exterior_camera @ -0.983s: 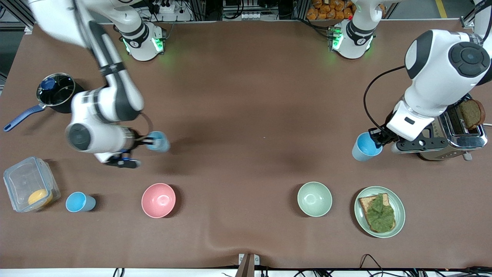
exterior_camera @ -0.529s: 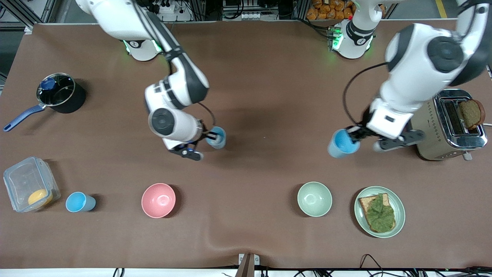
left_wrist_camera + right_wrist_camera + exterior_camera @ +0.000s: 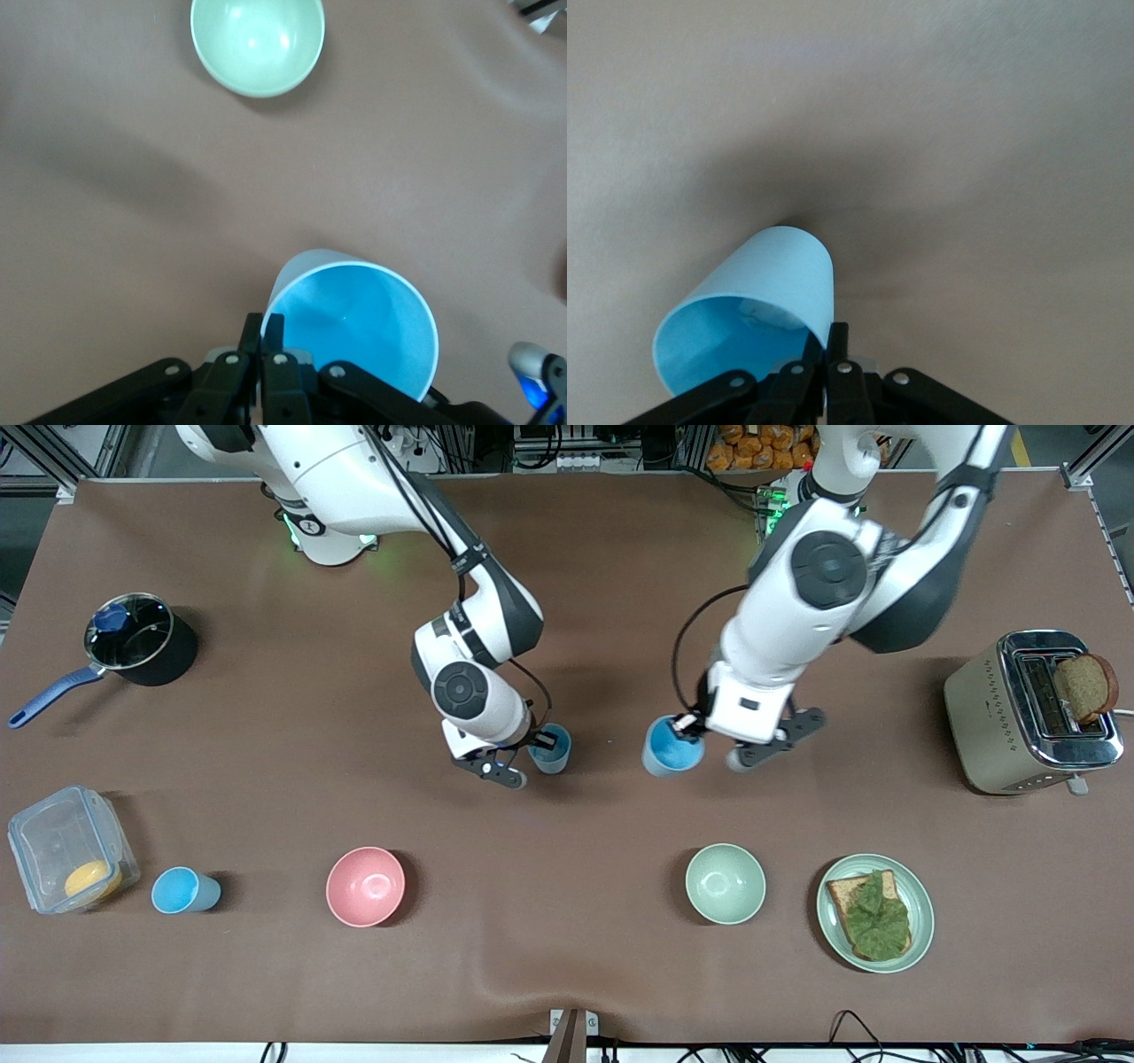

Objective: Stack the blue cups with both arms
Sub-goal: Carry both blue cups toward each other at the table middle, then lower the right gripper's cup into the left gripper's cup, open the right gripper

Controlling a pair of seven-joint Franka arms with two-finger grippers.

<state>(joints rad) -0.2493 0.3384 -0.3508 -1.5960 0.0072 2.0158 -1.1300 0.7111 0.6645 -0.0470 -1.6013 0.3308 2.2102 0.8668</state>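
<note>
My right gripper (image 3: 538, 741) is shut on the rim of a blue cup (image 3: 551, 749) and holds it over the middle of the table. In the right wrist view the fingers (image 3: 837, 341) pinch that cup's wall (image 3: 757, 305). My left gripper (image 3: 687, 727) is shut on the rim of a second blue cup (image 3: 671, 747), a short gap from the first. In the left wrist view the fingers (image 3: 274, 329) pinch its wall (image 3: 354, 323). A third blue cup (image 3: 182, 890) stands upright on the table toward the right arm's end, near the front camera.
A pink bowl (image 3: 365, 886) and a pale green bowl (image 3: 725, 883) sit nearer the front camera than the held cups; the green bowl also shows in the left wrist view (image 3: 257, 44). A plate with toast (image 3: 874, 912), a toaster (image 3: 1032, 713), a pot (image 3: 133, 638) and a plastic box (image 3: 66, 850) stand at the table's ends.
Both arms have swung in from the table's ends toward its middle, each carrying its blue cup. The two held cups are now close together.
</note>
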